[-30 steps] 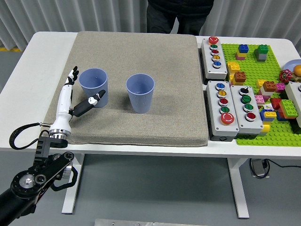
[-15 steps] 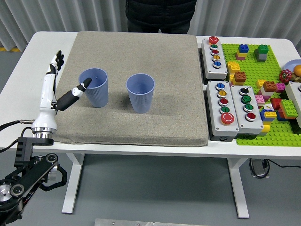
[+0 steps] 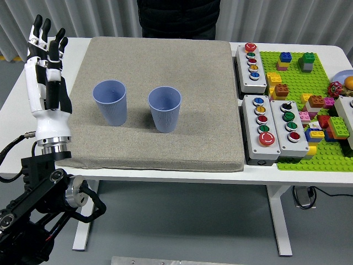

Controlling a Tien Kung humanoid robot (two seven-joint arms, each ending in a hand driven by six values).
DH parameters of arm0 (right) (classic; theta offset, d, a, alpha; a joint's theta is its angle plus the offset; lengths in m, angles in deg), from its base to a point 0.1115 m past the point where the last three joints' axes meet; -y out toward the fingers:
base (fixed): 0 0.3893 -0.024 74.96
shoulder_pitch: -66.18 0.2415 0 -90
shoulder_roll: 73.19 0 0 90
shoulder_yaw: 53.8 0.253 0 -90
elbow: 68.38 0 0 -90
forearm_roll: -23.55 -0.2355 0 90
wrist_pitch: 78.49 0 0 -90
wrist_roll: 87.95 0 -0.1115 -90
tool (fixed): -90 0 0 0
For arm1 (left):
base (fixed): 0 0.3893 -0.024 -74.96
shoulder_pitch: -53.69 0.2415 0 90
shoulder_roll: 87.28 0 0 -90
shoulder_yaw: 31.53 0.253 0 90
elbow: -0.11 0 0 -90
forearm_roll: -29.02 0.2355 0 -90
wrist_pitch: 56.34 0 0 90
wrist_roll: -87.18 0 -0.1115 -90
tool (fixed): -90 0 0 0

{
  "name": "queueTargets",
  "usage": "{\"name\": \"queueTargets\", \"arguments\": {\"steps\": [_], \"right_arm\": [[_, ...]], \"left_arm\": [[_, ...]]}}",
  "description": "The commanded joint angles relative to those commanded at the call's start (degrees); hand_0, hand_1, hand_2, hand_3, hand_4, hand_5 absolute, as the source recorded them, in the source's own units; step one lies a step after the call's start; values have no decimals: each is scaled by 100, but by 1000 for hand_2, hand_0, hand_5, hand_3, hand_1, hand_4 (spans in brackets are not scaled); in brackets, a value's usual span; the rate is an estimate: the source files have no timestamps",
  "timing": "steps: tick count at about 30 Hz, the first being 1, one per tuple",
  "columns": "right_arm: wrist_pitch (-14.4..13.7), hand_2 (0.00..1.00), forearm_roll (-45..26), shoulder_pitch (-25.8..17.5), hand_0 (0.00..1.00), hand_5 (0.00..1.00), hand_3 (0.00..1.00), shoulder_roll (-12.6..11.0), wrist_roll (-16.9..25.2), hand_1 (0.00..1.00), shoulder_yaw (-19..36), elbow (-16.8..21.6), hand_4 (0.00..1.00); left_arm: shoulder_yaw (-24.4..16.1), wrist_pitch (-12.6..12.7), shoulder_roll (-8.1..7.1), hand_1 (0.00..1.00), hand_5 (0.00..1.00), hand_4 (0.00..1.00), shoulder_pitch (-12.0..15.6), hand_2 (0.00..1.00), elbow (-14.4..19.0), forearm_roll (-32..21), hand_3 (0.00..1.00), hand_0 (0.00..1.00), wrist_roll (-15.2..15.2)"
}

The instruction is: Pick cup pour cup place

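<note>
Cups: left cup (image 3: 110, 102) & right cup (image 3: 164, 108) both upright on mat (image 3: 182, 72), near each other, apart.
Hand: left hand (image 3: 47, 77) raised left of left cup, fingers straight & spread, holds nothing.
Progress: fits pre-pick or post-place; contents can't be told.
Surface: mat on white table (image 3: 25, 105).
Room: button boxes (image 3: 263, 118), brick plate (image 3: 306, 83) right of mat; person (image 3: 177, 16) behind.
</note>
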Motion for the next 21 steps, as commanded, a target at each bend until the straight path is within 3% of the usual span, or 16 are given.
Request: {"name": "queueTargets", "arguments": {"steps": [3,7,21], "right_arm": [[3,552,-8,8,668,113,534,-4,4,609,-18,-2,2],[2,552,-32,23,668,112,534,-10,-3,609,-44,-1,2],[-22,552,-122,15,667,112,535,-5,-10,609,-49,7,2]], "left_arm": [[24,0,64,874,998,745,-7,986,-57,-139,964,875,-11],[24,0,101,884,998,740,-13,992,-80,63,971,883,-11],[41,0,10,887,998,735,-14,996,-65,292,980,881,126]]}}
